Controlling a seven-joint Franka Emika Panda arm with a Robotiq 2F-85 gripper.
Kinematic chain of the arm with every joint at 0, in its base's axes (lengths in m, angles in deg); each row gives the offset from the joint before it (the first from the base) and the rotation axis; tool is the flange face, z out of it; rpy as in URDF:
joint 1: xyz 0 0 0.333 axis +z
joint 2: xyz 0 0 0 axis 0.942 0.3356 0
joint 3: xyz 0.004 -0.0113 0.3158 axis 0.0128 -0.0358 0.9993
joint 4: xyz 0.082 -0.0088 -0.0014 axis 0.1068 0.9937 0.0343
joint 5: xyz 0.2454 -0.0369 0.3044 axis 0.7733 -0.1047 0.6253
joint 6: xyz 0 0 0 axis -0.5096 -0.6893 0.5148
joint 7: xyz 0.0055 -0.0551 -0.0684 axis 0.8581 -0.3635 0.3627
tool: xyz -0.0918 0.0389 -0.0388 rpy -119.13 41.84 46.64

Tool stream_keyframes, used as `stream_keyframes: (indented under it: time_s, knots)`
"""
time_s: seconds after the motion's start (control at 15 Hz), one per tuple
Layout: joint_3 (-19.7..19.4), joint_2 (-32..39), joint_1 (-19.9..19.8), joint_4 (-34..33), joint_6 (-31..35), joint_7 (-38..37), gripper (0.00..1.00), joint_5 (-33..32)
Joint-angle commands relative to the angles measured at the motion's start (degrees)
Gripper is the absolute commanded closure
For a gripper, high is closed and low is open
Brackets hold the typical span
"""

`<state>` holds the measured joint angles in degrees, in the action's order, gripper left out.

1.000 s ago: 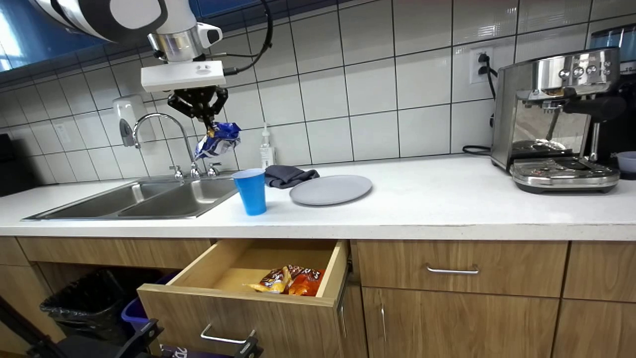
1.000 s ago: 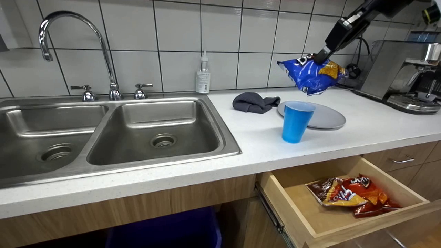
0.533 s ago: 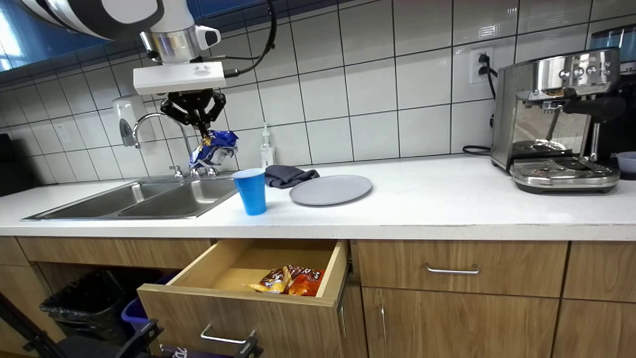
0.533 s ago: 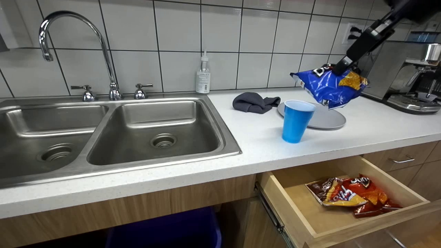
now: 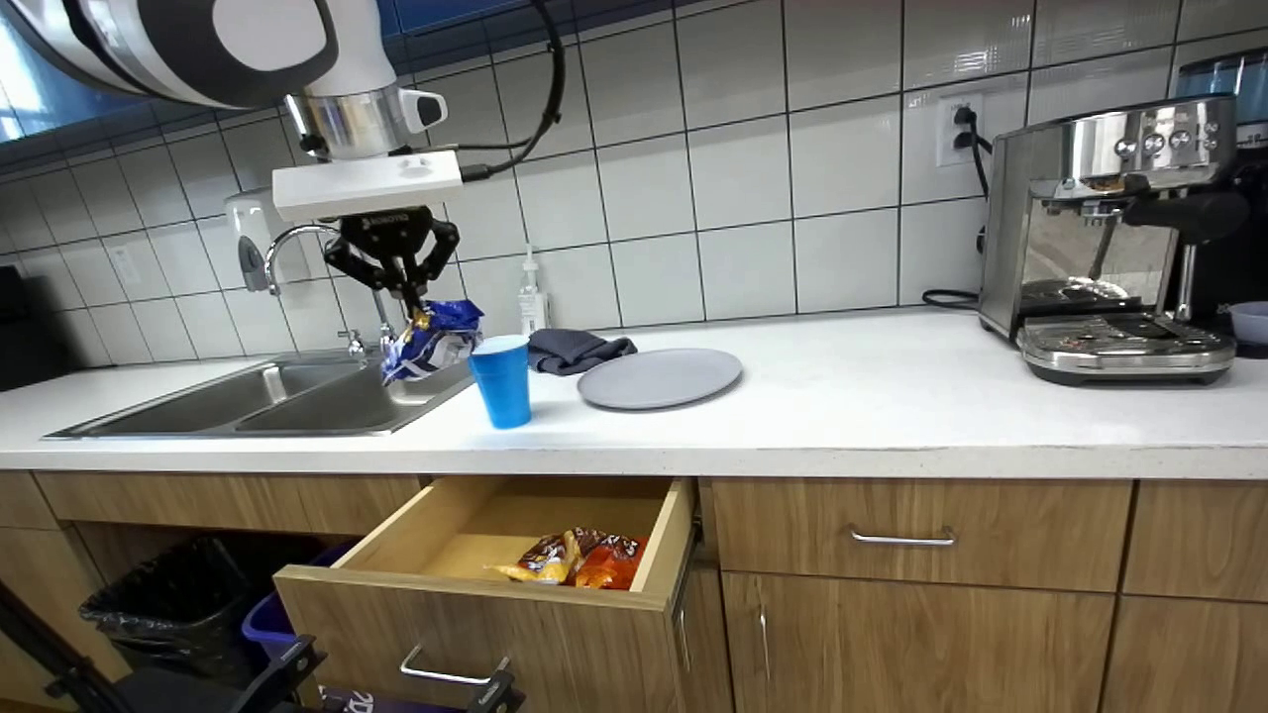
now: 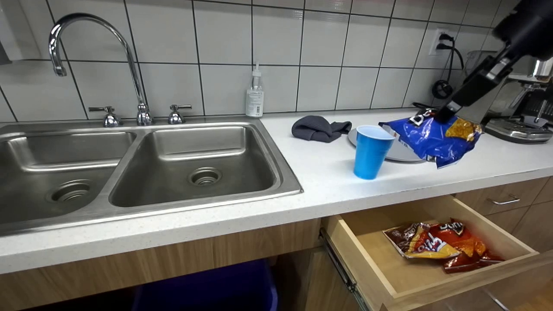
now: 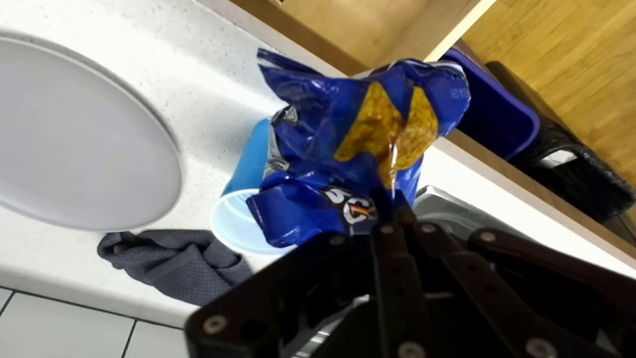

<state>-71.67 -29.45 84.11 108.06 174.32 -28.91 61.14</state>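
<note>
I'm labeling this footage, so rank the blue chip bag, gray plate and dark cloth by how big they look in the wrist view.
1. Blue chip bag and gray plate: too close to rank; bag nearer the camera, plate cropped at edge.
2. Dark cloth: smallest.

White tiles (image 5: 733,178) are covering the wall (image 6: 168,34) in both exterior views. In an exterior view, a counter (image 5: 862,406) is running across the middle, cabinets (image 5: 921,644) are filling the lower right, an outlet (image 5: 948,124) is sitting at the upper right, and light (image 5: 14,79) is glaring on a blue panel (image 5: 59,107) at the upper left. A sink (image 6: 121,167) is taking up the left of an exterior view. In the wrist view, a wood floor (image 7: 571,64) is showing at the upper right.
</note>
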Motion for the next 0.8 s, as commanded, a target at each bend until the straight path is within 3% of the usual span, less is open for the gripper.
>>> stream_keyframes:
  time_s: [0.0,0.73]
  knots:
    - [-1.66,-0.20,1.30,0.55,-1.78,2.24,1.00,-2.56]
    - [-4.18,5.01,2.83,0.93,-0.61,12.67,1.00,-2.04]
